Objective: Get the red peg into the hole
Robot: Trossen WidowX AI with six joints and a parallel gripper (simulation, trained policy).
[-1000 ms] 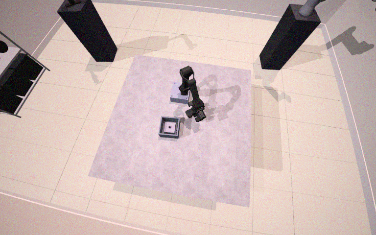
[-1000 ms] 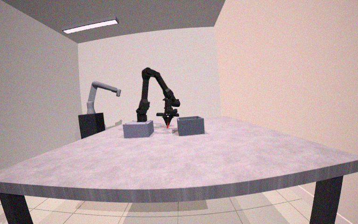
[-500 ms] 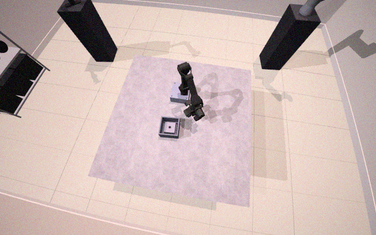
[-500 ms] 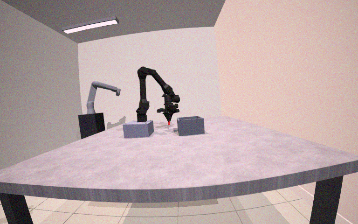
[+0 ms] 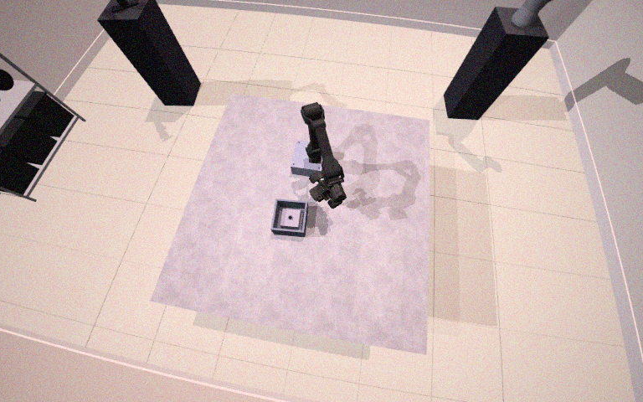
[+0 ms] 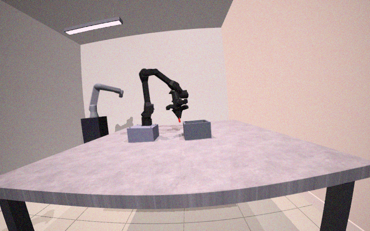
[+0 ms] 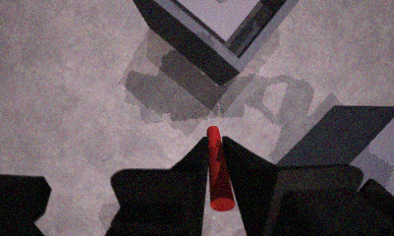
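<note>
My gripper (image 6: 178, 117) (image 7: 214, 141) is shut on the red peg (image 6: 179, 120) (image 7: 220, 172). The peg's lower end sticks out below the fingertips, held clear of the table and leaning slightly in the exterior view. The hand hides the peg in the top view. The open box (image 5: 289, 232) (image 6: 197, 131) (image 7: 191, 49) stands on the table beside the hand, to its right in the exterior view; the peg is outside it. The pale plate (image 5: 295, 224) (image 7: 223, 20) lies at the box's bottom with a dark hole (image 5: 290, 217). The plate is hidden in the exterior view.
The arm's base block (image 5: 300, 158) (image 6: 141, 134) (image 7: 331, 135) stands on the table (image 5: 245, 279) (image 6: 164, 168), behind the box in the top view. Black pedestals (image 5: 158, 54) (image 5: 486, 64) stand off the table, and a rack (image 5: 57, 164) is at the far left.
</note>
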